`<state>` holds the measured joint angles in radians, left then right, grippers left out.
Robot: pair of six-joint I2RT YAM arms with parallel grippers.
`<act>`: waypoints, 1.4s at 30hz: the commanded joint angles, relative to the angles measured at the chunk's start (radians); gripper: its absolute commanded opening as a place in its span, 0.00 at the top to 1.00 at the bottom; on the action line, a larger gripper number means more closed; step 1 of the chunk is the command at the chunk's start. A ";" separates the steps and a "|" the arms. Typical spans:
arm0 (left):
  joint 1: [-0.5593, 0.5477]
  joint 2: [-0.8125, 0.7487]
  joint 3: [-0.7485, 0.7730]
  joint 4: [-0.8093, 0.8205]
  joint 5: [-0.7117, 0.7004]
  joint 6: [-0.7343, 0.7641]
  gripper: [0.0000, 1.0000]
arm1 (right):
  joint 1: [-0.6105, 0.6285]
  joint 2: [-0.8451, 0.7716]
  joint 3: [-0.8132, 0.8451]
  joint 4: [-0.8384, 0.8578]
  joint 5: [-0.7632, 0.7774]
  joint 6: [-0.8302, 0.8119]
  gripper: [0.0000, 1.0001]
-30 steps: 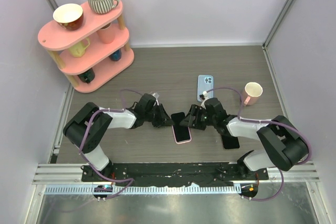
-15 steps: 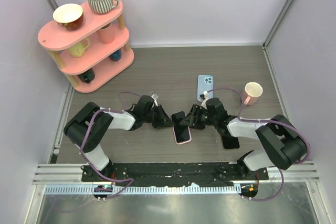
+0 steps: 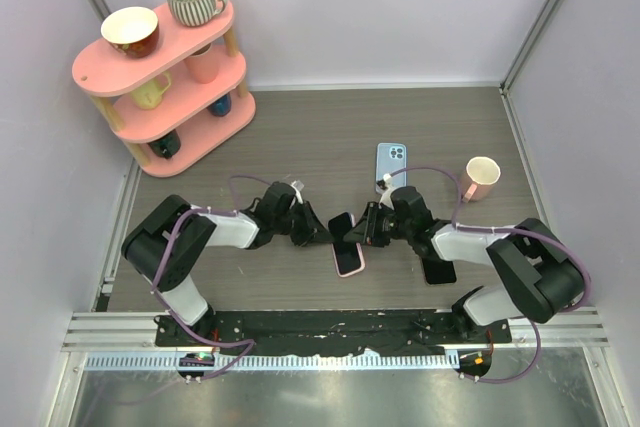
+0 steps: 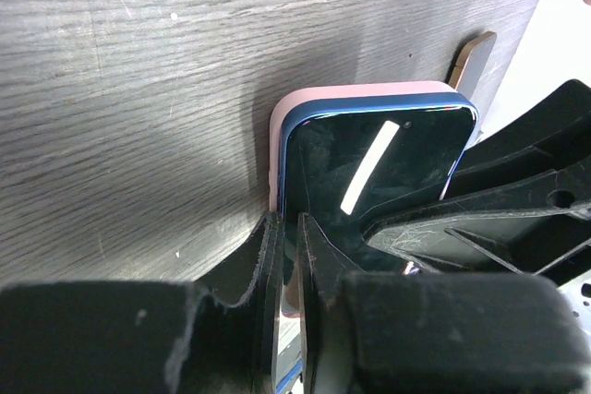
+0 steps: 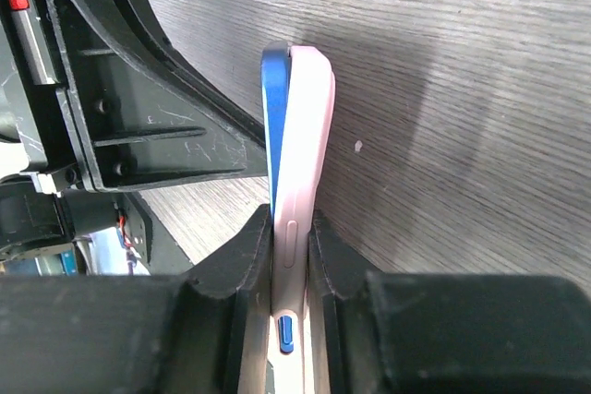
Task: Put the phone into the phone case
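Nearest the bases, a black slab (image 3: 438, 270) lies flat under the right forearm; what it is cannot be told.

Centre of the table (image 3: 330, 137): the phone (image 4: 369, 168) lies screen up on the pink case (image 4: 360, 91). In the top view their long axis runs roughly up and down the frame, and the arms meet them from either side, across that axis, at the upper end.

Left gripper (image 4: 288, 246): fingers drawn narrow, with the phone's blue edge between them. Whether the case rim is caught as well cannot be told.

Right gripper (image 5: 291, 228): fingers narrow, pinching the case from the opposite side, with the phone's blue edge against it.

Key relation: in the right wrist view the blue edge stands beside the pink wall at the far end rather than sunk within it. Judged not fully seated there. Neither arm is nearer, as both touch the work. The next move calls for pressing the phone towards the case at that proud end while the other side is held.

Risk, as a judgement: opposed squeezing may slide the pair instead of seating them.

Further up the frame, well apart, are a blue phone (image 3: 391, 165), a cup (image 3: 482, 177) and, in the upper left, a pink shelf (image 3: 160, 72) of mugs.
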<state>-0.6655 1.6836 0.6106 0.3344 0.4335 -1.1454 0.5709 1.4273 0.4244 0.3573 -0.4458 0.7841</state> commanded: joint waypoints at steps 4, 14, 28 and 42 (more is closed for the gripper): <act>0.013 -0.105 0.098 -0.248 0.004 0.117 0.82 | 0.018 -0.099 0.059 -0.034 0.004 -0.091 0.99; 0.144 -0.522 0.245 -0.613 -0.036 0.392 0.31 | 0.018 -0.445 0.018 0.064 -0.028 -0.123 0.99; 0.153 -0.745 0.095 -0.102 0.365 0.199 0.20 | 0.020 -0.613 -0.052 0.575 -0.218 0.119 0.99; 0.153 -0.705 0.023 0.152 0.433 0.050 0.20 | 0.081 -0.446 -0.055 0.778 -0.246 0.242 0.99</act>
<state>-0.5156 0.9813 0.6384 0.3935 0.8322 -1.0714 0.6323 0.9775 0.3481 0.9691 -0.6933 0.9905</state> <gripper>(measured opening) 0.812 0.228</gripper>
